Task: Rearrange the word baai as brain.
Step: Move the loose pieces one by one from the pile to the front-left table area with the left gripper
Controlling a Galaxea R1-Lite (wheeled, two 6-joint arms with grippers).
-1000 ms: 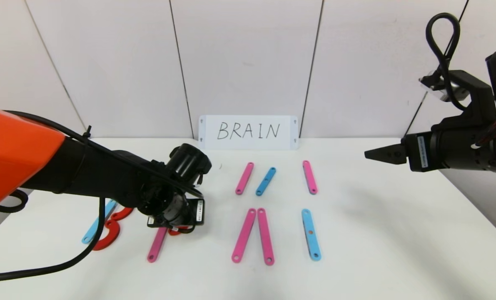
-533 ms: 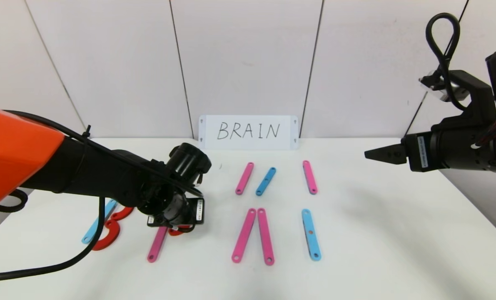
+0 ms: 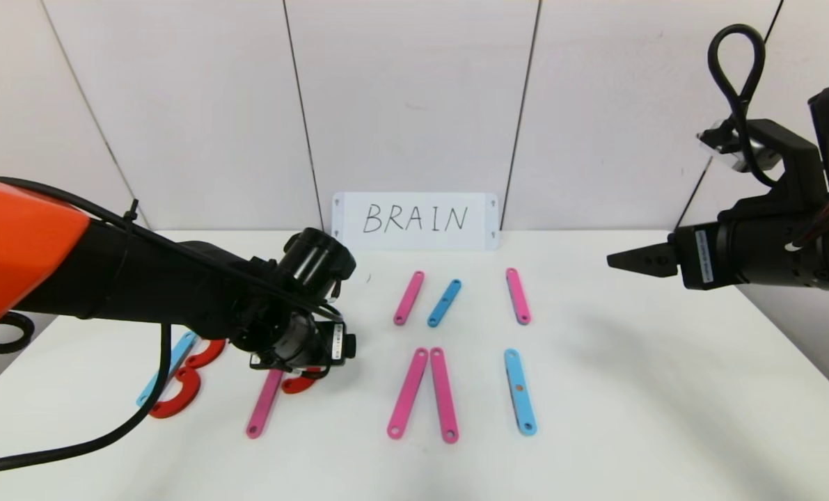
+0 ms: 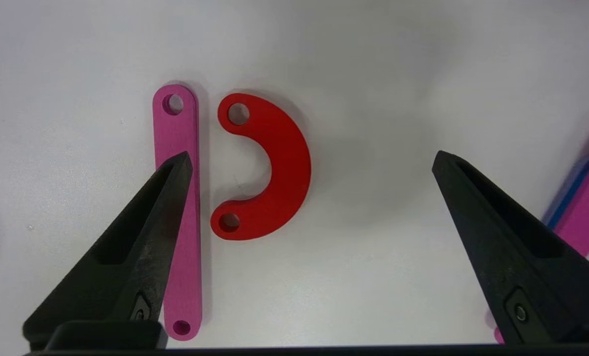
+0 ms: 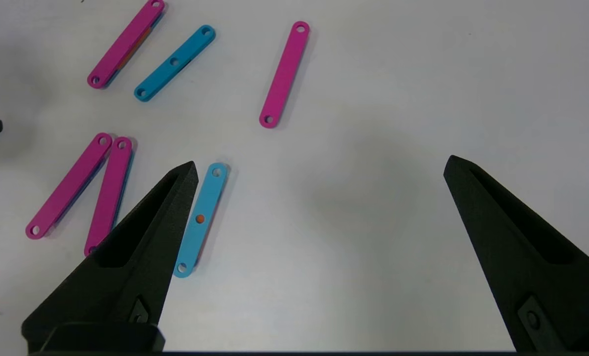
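Left gripper [image 4: 311, 165]: hanging wide open, lower left of head view, holding nothing.
Red half-ring [image 4: 269, 165]: lying beside pink strip [image 4: 178, 123], maybe touching.
Right gripper [image 5: 319, 170]: waiting open, upper right.

I read one word, "BRAIN", handwritten in black capitals on the white card [image 3: 415, 220] standing against the wall at the counter's far edge. The small labels on both arms are too small for me to read.
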